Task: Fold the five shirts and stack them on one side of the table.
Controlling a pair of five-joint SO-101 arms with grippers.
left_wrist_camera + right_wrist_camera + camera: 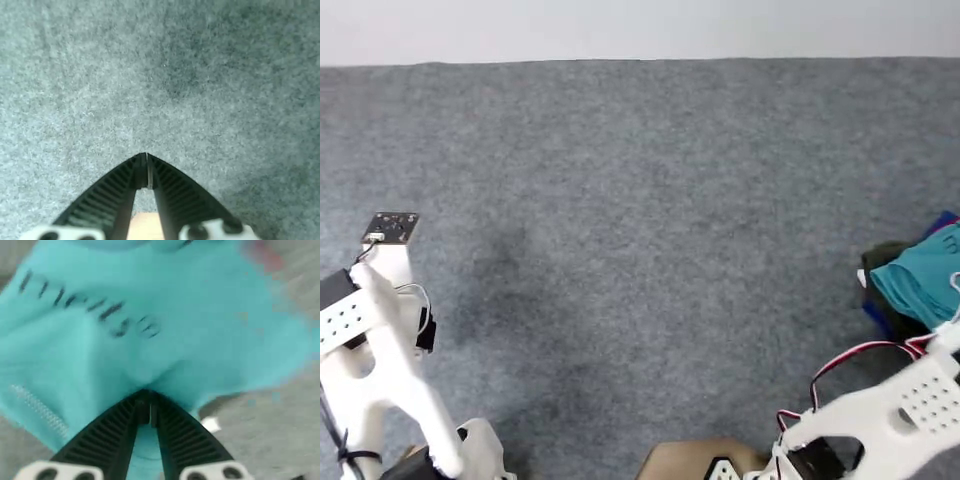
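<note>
worktop (640,180): grey felt, bare beneath the left pincer (146,159).
shirt heap (885,262): dark layers beneath the right pincer (146,396).
teal shirt (150,330): crumpled on top of the heap, no clear long axis; its print line runs crosswise just beyond the right pincer's tips.
right pincer: tips together on nothing.
left pincer: tips together on nothing.

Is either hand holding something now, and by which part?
The right hand is shut on nothing above the turquoise fabric shirt, near its print. The left hand is shut on nothing.
</note>
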